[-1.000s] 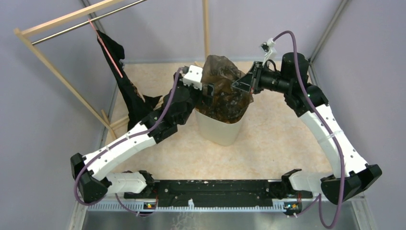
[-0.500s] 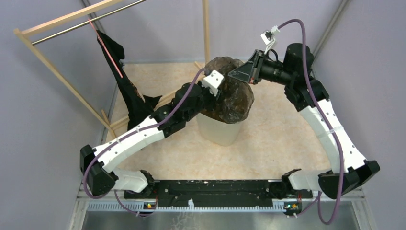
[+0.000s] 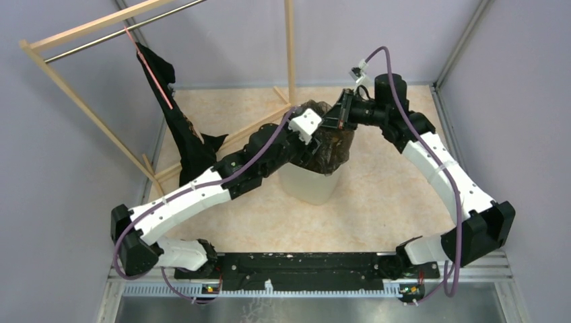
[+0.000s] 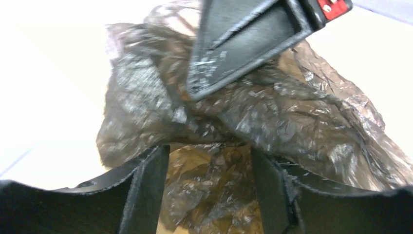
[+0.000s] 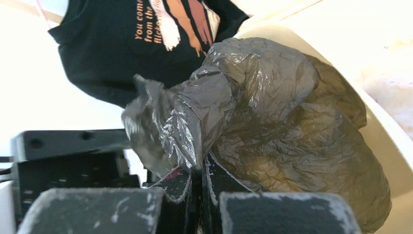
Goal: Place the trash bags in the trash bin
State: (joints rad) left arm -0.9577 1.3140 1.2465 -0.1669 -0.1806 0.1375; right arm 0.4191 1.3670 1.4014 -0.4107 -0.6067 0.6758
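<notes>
A black T-shirt [image 3: 180, 124] with orange and white print hangs from a metal rod [image 3: 121, 31] on a wooden rack [image 3: 81, 104] at the far left of the beige marbled desk [image 3: 390, 202]. A thin pink strip [image 3: 149, 67] runs down its edge.

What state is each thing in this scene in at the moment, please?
Trash bag, bulging out of the bin's mouth, only partly inside.
Trash bin, upright, bag crammed in its top.
Right gripper, jaws shut on a fold of the bag.
Left gripper, jaws open, bag film between them.
Black T-shirt, hanging from the rack.
Wooden rack, standing.
</notes>
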